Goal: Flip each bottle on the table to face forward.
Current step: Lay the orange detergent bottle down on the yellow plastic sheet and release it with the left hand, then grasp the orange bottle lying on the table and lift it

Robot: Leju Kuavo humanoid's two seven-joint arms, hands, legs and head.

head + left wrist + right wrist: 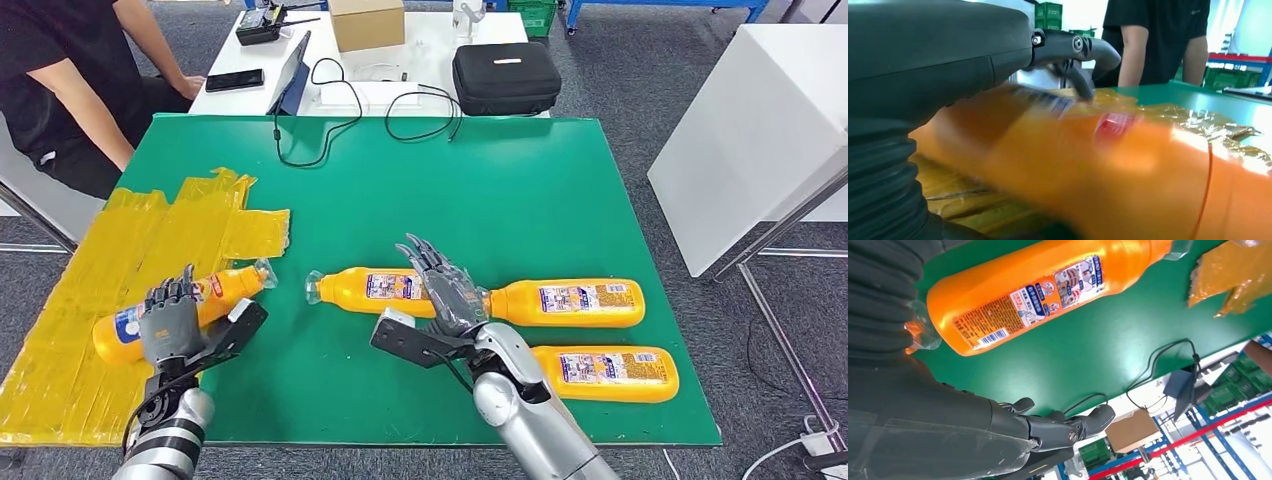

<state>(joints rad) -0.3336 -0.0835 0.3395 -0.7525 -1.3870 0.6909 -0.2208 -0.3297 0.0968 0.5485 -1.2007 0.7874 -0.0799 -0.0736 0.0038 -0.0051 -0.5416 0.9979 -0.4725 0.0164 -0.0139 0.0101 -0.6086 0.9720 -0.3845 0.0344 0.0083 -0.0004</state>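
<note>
Four orange bottles lie on their sides on the green counter [520, 190]. The first bottle [215, 295] lies under the left hand [170, 318], partly on the yellow sheet [120, 270], cap pointing away from the hand toward the counter's middle. The left hand's fingers extend over the bottle's body without gripping it; in the left wrist view the thumb [1083, 47] arches above the blurred orange surface.

The second bottle [365, 290] lies just beyond the right hand [440, 280], label up, clear cap pointing toward the left hand. The right hand hovers with fingers spread and extended, holding nothing; in the right wrist view the fingers [1068, 425] stand apart from this bottle [1048, 287]. Whether the palm touches a bottle cannot be told.

The third bottle [575, 302] lies on the outer side of the right hand, label up. The fourth bottle [605, 373] lies beside the right forearm, label up.

A person [70, 90] sits at the far corner beyond the left hand. A white table [400, 75] behind the counter carries a black case [505, 78], a cardboard box [366, 22] and cables [330, 110].
</note>
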